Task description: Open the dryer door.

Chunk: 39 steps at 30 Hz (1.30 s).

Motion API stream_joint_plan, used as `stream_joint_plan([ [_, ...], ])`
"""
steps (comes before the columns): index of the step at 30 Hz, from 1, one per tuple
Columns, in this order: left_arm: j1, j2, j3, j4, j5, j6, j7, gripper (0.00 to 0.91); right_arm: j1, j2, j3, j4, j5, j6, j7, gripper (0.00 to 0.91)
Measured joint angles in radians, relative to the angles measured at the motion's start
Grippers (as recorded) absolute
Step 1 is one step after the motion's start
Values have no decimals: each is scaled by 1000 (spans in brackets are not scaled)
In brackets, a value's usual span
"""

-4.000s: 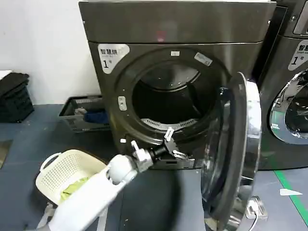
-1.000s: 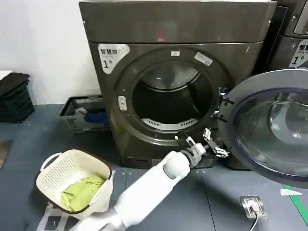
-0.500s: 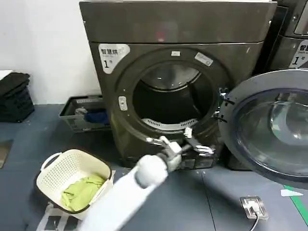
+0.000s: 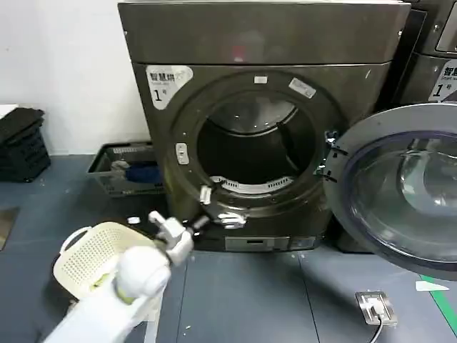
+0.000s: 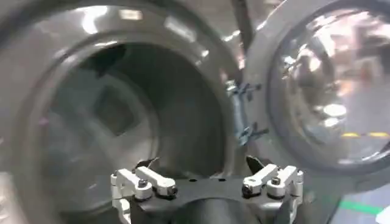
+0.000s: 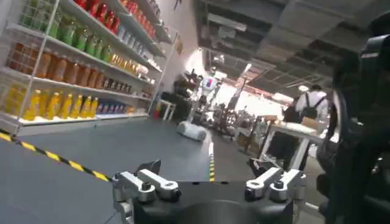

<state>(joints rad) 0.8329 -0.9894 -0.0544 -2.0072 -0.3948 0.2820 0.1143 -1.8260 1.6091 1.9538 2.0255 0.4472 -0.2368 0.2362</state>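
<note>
Left hand (image 4: 214, 209) is spread wide, fingers (image 5: 149, 181) well apart, holding nothing and touching nothing. In the head view it sits in front of the lower left rim of the dryer (image 4: 257, 43) opening, just off the front panel. Left wrist view looks straight into the drum (image 5: 122, 115) with both finger pairs framing it and clear air between them.

Right hand (image 6: 210, 182) has its fingers apart as well, empty, pointing out into a room with stocked shelves (image 6: 61, 67) and a bare floor with a yellow-black stripe.

Room: the dryer opening is fully exposed. Floor (image 4: 235, 300) in front of the machine is bare between the laundry basket (image 4: 89, 261) at the left and a small plug box (image 4: 375, 307) at the right. A grey crate (image 4: 118, 171) stands by the wall to the machine's left.

The dryer door (image 4: 400, 186) is swung wide on its right-side hinge (image 4: 327, 161), inner face toward the head camera: grey plastic ring around a domed glass centre with reflections. It overlaps the front of the neighbouring machine (image 4: 435, 57) and runs off the right edge of the head view.
</note>
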Motion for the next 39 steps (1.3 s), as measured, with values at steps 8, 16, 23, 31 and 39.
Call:
stream_joint_plan([
  [8,151,143,-191,-31,-162,99,-88,907,16,0,-26,-14,10,10,-23,907],
  [16,209,228,-362,-12,-414,244,-237,907,20,-33,-49,-30,12,24,-36,907],
  [23,277,282,-500,-22,-669,421,-395,907,19,-48,-60,-29,17,26,-39,907],
  [31,319,331,-567,-18,-979,455,-583,907,20,-46,-60,-20,19,26,-41,907],
  [39,280,386,-512,30,-1267,455,-760,907,20,-40,-63,-18,19,30,-44,907],
])
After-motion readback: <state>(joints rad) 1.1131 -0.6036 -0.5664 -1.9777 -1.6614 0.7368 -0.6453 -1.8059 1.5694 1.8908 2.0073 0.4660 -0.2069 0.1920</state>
